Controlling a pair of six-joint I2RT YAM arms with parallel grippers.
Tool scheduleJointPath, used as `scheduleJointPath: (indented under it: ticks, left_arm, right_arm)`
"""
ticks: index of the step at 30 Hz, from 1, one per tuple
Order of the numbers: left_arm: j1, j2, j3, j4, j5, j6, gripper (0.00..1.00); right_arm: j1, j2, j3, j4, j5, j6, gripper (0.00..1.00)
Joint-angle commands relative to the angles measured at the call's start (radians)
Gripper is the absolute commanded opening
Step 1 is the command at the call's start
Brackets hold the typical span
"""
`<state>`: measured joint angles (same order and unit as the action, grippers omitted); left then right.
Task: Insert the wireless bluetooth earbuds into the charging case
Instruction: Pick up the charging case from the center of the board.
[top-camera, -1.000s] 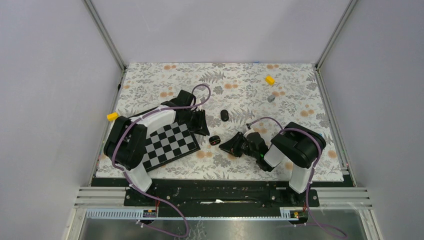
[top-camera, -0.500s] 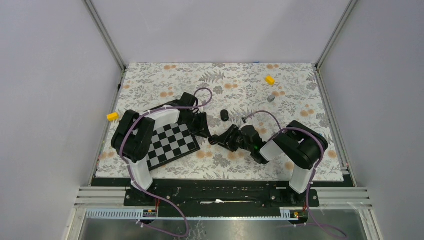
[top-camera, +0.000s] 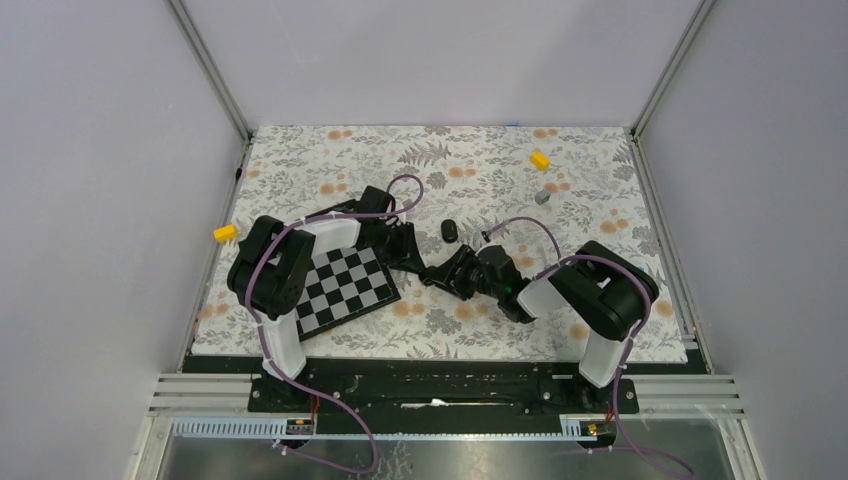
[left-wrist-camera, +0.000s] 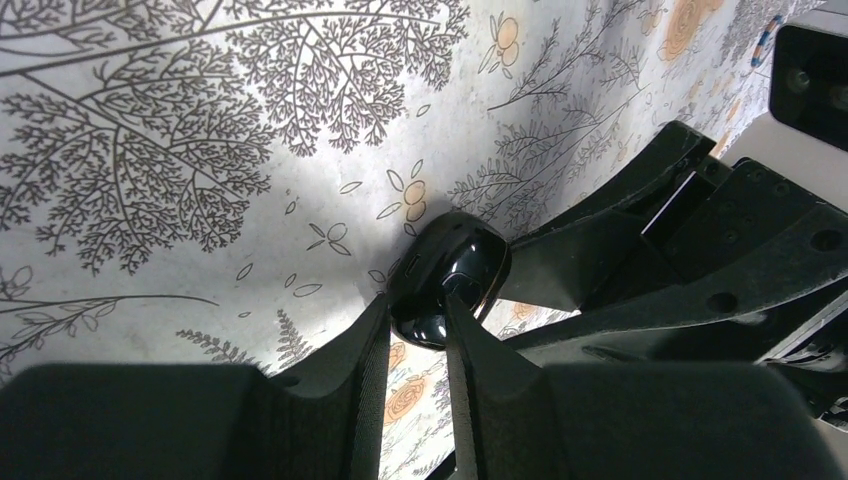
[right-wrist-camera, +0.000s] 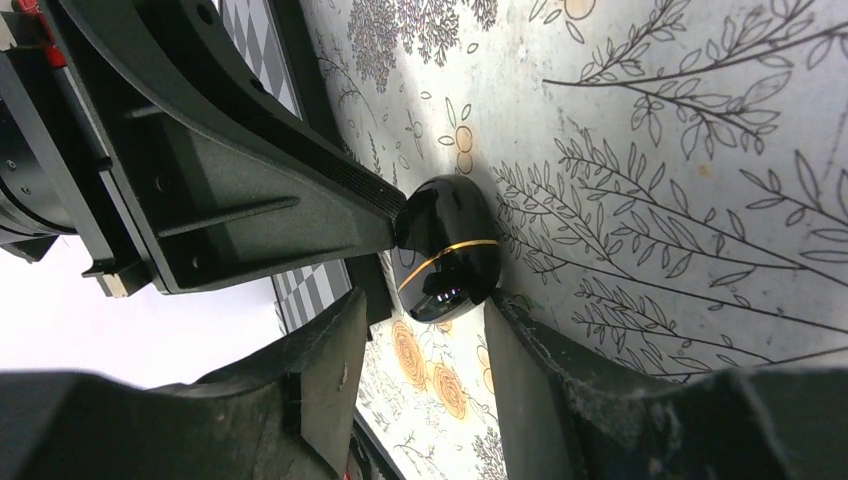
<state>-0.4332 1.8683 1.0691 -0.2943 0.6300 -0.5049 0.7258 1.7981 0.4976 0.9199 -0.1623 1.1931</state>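
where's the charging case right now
The charging case is on the floral mat mid-table in the top view, just right of the checkerboard, touched by the left gripper tip, with the open right gripper straddling it.

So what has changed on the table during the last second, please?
The right gripper came forward and to the left, up to the charging case, and its fingers now stand apart on both sides of it. The left arm swung slightly right; the left gripper touches the case. Unchanged: the black oval piece behind them, the chessboard, both yellow blocks.
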Motion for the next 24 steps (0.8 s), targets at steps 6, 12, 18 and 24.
scheduleJointPath:
  ticks: [6, 12, 18, 24]
  left_arm:
    - [-0.001, 0.009, -0.021, 0.078, 0.073, -0.029, 0.27]
    - [0.000, 0.002, -0.025, 0.079, 0.091, -0.033, 0.26]
    - [0.001, -0.012, -0.029, 0.078, 0.099, -0.040, 0.26]
    - [0.004, -0.038, -0.020, 0.066, 0.097, -0.036, 0.26]
  right_arm:
    - [0.001, 0.033, 0.040, -0.065, 0.053, -0.027, 0.52]
    - [0.000, 0.041, 0.037, -0.057, 0.064, -0.022, 0.43]
    - [-0.001, 0.059, 0.025, -0.021, 0.054, -0.015, 0.18]
    - [-0.001, 0.019, -0.001, -0.008, 0.053, -0.027, 0.13]
